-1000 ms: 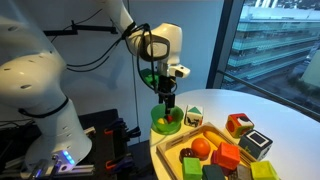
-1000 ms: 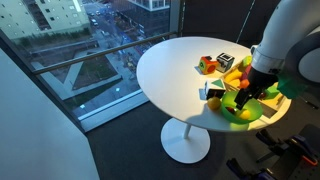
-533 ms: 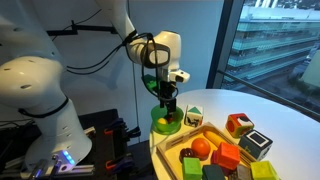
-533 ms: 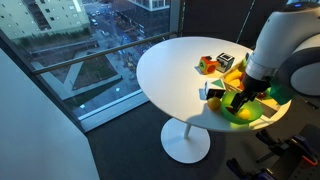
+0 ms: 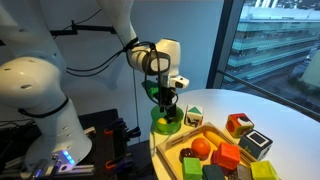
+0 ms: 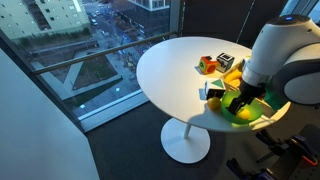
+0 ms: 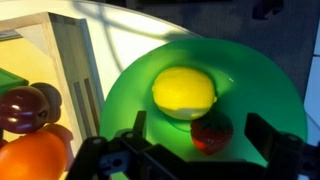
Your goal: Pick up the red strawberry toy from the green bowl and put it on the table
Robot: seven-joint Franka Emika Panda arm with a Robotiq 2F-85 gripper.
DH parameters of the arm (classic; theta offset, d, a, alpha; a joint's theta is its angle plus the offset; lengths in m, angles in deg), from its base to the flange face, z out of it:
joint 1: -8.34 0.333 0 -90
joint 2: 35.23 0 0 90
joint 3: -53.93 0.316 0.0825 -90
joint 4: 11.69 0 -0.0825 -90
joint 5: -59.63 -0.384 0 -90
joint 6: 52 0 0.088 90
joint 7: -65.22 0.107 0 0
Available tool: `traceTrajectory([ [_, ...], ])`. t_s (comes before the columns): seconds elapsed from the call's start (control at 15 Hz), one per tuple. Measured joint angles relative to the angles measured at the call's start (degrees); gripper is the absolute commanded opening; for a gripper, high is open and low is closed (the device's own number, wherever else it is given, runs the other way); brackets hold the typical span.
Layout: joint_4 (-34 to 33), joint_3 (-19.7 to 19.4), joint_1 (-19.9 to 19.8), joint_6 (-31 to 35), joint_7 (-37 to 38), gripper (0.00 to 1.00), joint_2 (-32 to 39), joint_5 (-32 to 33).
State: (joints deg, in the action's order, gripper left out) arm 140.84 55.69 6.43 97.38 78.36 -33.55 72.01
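The green bowl (image 7: pixel 270 100) fills the wrist view and stands at the table's edge in both exterior views (image 5: pixel 163 127) (image 6: pixel 242 116). In it lie the red strawberry toy (image 7: pixel 211 133) and a yellow lemon toy (image 7: pixel 184 92), touching each other. My gripper (image 7: pixel 203 134) is open, its fingers either side of the strawberry with gaps on both sides. In both exterior views the gripper (image 5: pixel 168 110) (image 6: pixel 242 100) reaches down into the bowl. The white round table (image 6: pixel 175 65) bears the bowl.
A wooden tray (image 5: pixel 207 135) with an orange ball (image 5: pixel 201 147), a red-orange block (image 5: pixel 226 157) and other toy blocks stands next to the bowl. Its rim (image 7: pixel 75 60) shows left of the bowl in the wrist view. A window and the table edge are close by.
The gripper has come down lower toward the bowl over the last second. The bowl and toys have not moved.
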Motion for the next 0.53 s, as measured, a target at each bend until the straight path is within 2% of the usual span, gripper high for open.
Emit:
traceTrajectory([
  [0.47, -0.01, -1.02, 1.13, 4.12, 0.00, 1.00, 3.12, 0.03],
  [0.53, -0.01, -1.15, 1.30, 4.72, 0.00, 0.75, 3.43, 0.03],
])
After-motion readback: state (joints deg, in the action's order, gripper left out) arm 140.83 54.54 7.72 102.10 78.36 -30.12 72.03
